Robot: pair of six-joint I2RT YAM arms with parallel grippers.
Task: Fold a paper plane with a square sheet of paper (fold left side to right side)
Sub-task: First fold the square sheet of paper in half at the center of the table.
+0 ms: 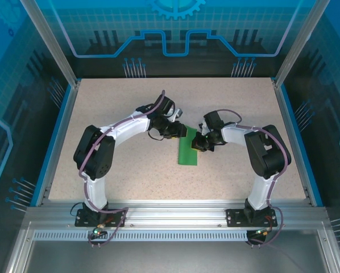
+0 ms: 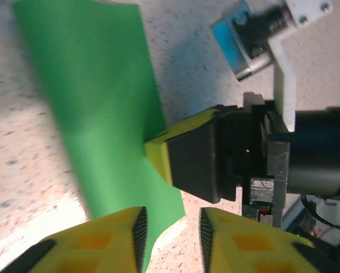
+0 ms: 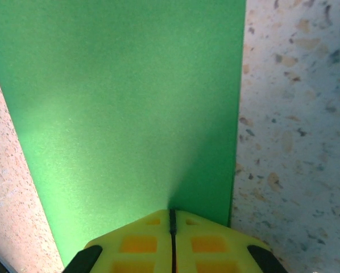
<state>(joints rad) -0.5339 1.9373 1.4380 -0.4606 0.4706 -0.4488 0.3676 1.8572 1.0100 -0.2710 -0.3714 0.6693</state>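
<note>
Sheet (image 1: pixel 188 153): one; left end effector (image 2: pixel 171 230), right end effector (image 3: pixel 172 217)

— What do things stand on here?
— A table (image 1: pixel 130 170), matte beige with dark and tan speckles. A blue strip (image 1: pixel 56 142) runs along its left and right sides.
— And the near edge?
— An aluminium rail (image 1: pixel 175 213), with a slotted strip (image 1: pixel 170 234) just in front of it.
— Around it?
— Slanted aluminium posts (image 1: pixel 48 42) at the far corners and translucent blue panels (image 1: pixel 22 85). The back one bears a gear outline (image 1: pixel 175 7).
</note>
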